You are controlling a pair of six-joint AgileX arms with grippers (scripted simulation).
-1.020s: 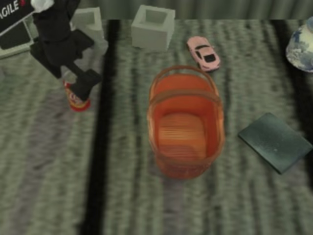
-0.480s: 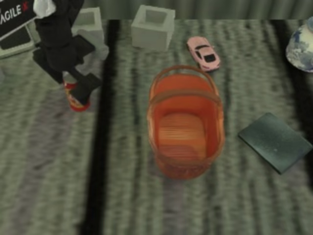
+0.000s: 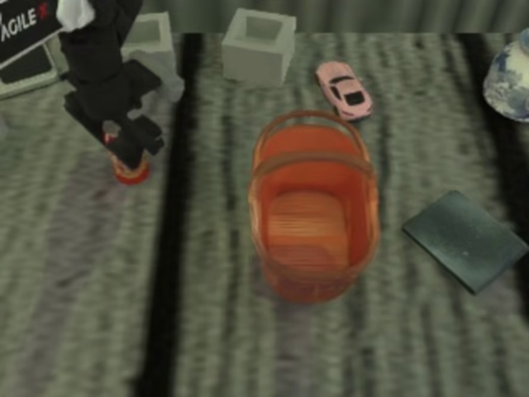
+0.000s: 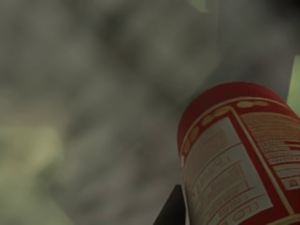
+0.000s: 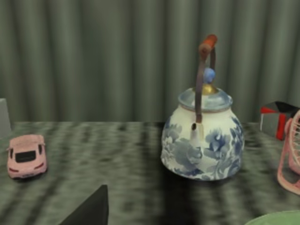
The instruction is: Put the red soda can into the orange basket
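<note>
I see a pink toy car (image 3: 344, 89), two grey open boxes (image 3: 259, 45), a dark slab (image 3: 464, 239), and a blue-and-white teapot (image 5: 202, 136) on the counter (image 3: 83, 289).

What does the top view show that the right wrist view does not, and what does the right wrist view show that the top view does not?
Only the top view shows the left gripper down over the red soda can at the table's left, the orange basket in the middle, two grey boxes at the back and a dark flat pad at the right. Only the right wrist view shows the whole teapot with its handle and a pink fan. Both show the pink toy car and the blue-and-white teapot.
</note>
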